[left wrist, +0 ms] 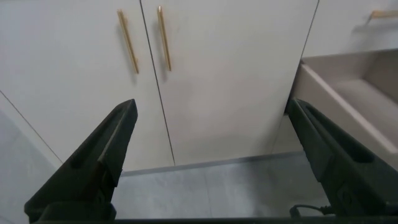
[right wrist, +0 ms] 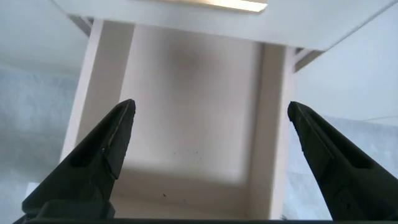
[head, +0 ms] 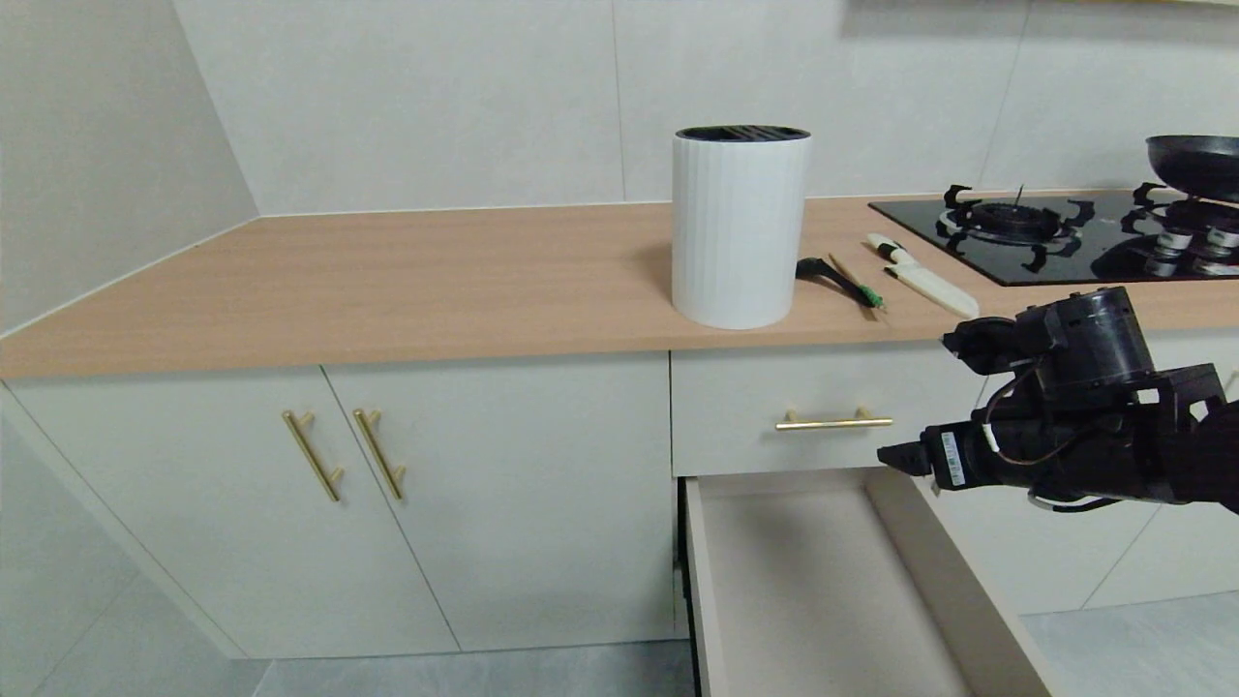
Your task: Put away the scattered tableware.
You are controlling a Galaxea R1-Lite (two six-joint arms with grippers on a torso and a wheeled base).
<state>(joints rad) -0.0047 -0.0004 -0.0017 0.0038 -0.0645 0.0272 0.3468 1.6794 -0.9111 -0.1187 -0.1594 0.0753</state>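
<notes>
Wooden countertop (head: 436, 281) bearing white slotted holder (head: 740, 232), black utensil (head: 821, 270), white knife (head: 924, 278), hob (head: 1055, 247)

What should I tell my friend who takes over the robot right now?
Left gripper: open, empty, low in front of the cabinet doors.
Right gripper: open, empty, above the open drawer.
Things: white knife, black utensil and green-tipped stick lie on the counter, beside the white holder.
Done: drawer pulled out; nothing in it.
Left: probably pick up each piece and put it away.
</notes>
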